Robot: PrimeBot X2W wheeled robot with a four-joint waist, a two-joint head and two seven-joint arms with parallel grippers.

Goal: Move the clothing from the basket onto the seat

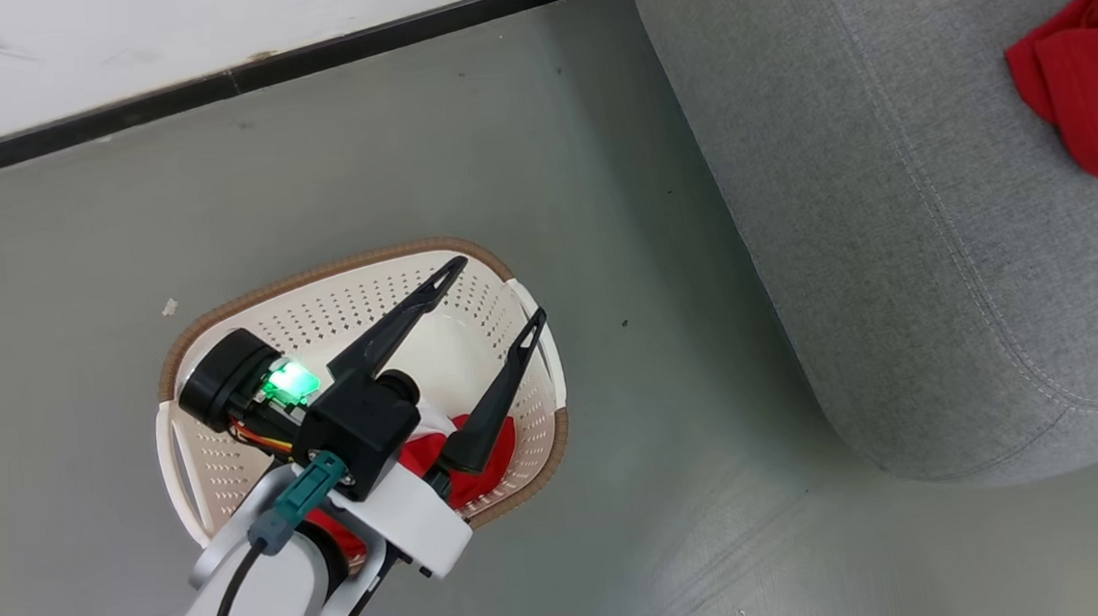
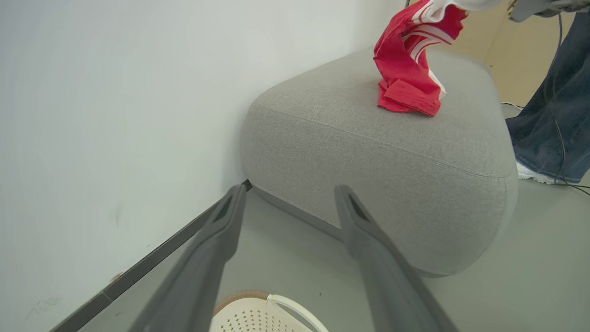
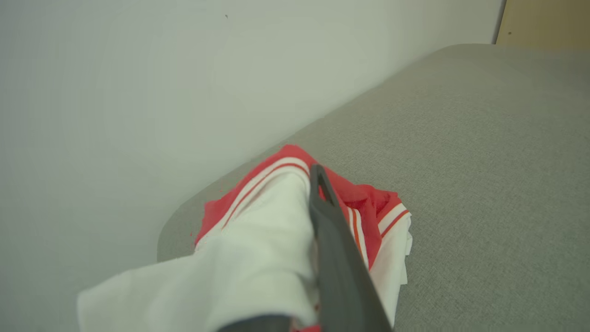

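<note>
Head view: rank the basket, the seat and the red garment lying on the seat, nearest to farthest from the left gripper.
1. basket: directly under the open left gripper.
2. seat: off to the right, apart from the basket.
3. red garment: on the seat's top, at the far right edge of the view.

A person's jeans leg [image 2: 548, 120] and white shoe [image 2: 530, 172] stand on the grey floor [image 2: 544, 240].

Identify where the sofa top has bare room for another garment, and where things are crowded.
Free: the sofa top between its rounded end and the red garment, and the wide stretch past the garment in the right wrist view. Crowded: the basket, where the left fingers hang over more red cloth.
</note>
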